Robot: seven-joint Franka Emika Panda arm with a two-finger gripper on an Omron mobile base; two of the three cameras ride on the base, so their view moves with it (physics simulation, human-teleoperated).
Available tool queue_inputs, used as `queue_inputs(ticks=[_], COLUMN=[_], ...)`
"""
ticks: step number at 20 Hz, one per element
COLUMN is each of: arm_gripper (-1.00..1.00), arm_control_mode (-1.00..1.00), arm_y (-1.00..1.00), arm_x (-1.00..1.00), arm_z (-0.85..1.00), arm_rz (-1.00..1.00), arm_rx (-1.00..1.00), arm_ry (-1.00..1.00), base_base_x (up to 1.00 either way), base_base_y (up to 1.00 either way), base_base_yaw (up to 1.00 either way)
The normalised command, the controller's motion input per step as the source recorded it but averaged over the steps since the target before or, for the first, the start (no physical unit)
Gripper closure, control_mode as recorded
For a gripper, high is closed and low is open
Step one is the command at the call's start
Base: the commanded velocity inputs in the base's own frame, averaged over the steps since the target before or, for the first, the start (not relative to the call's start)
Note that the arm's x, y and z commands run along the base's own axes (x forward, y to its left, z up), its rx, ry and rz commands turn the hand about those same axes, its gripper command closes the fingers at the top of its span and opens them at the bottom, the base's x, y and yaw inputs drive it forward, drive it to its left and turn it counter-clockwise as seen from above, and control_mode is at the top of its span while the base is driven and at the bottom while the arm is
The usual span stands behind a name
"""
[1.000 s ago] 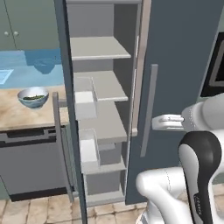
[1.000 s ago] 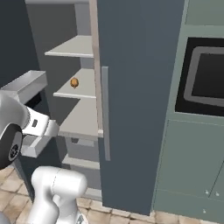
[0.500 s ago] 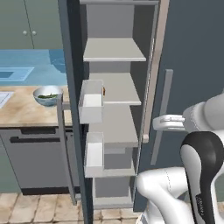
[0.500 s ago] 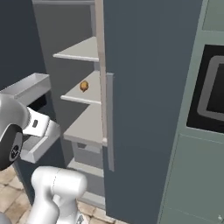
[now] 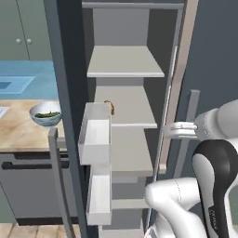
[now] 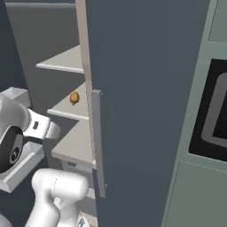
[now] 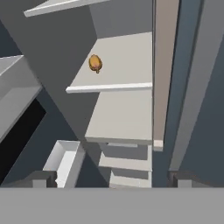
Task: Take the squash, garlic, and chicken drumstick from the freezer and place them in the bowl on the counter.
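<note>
The freezer (image 5: pixel 125 62) stands open, pale shelves showing. On its middle shelf lies the orange-brown chicken drumstick (image 7: pixel 95 63), also seen at the shelf's left side (image 6: pixel 74 97) and half hidden behind a white door bin (image 5: pixel 111 108). My gripper (image 7: pixel 111 179) is open and empty, fingertips (image 7: pixel 41 178) wide apart, short of the shelves and below the drumstick's level. From the base it hangs by the freezer's right edge (image 5: pixel 166 131). The bowl (image 5: pixel 45 114) sits on the counter (image 5: pixel 18 135) at left, with the green squash (image 5: pixel 46 114) inside. The garlic is out of view.
The open freezer door (image 5: pixel 65 116) with its white bins (image 5: pixel 95 137) and bar handle (image 5: pixel 56 176) stands between the shelves and the counter. The shut right door (image 6: pixel 146 111) carries a long handle (image 6: pixel 99 142). A dark oven front (image 6: pixel 217 106) is at far right.
The whole picture has shifted: the base has moved, and the freezer's shelves now sit nearer and more central. The gripper has stayed open.
</note>
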Motion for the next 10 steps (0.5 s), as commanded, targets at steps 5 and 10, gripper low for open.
queue_inputs(ticks=[5,10], arm_gripper=[-1.0,-1.0], arm_control_mode=[1.0,1.0], arm_y=[0.0,0.0], arm_x=[0.0,0.0], arm_z=[0.0,0.0], arm_rz=[0.0,0.0], arm_rx=[0.0,0.0], arm_ry=[0.0,0.0], base_base_x=[0.77,0.92], base_base_y=[0.21,0.38], base_base_yaw=[0.0,0.0])
